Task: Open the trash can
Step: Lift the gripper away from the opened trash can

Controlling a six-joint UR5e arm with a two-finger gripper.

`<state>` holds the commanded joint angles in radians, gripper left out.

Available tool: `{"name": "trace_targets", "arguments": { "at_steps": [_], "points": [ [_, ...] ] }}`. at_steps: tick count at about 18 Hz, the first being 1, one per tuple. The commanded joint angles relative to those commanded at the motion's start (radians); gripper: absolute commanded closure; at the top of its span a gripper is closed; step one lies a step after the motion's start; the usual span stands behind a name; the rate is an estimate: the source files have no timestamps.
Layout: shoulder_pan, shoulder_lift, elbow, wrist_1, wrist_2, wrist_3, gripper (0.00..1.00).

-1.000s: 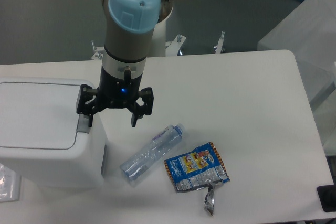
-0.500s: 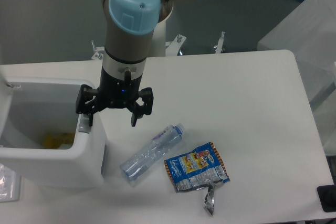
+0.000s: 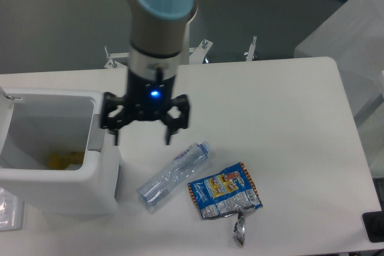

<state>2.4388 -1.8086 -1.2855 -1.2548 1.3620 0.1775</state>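
The white boxy trash can [image 3: 60, 191] stands at the table's left edge with its lid swung up at the far left, so the inside shows with something yellow at the bottom. Its grey push tab [image 3: 96, 138] sits on the right rim. My gripper [image 3: 142, 136] hangs open and empty just right of the can, above the table. Its left finger is beside the tab, and I cannot tell whether they touch.
A clear plastic bottle [image 3: 173, 174] lies on the table below the gripper. A crumpled snack wrapper [image 3: 225, 193] lies to its right. A translucent box [image 3: 345, 34] stands beyond the table's far right corner.
The lid sprang open between the first two frames. Since then the gripper has moved a little to the right and away from the tab.
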Motion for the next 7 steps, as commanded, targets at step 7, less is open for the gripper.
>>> {"name": "trace_targets", "arguments": {
  "at_steps": [7],
  "points": [
    [0.095,-0.002,-0.051,-0.011,0.187,0.405,0.0]
  ]
}}
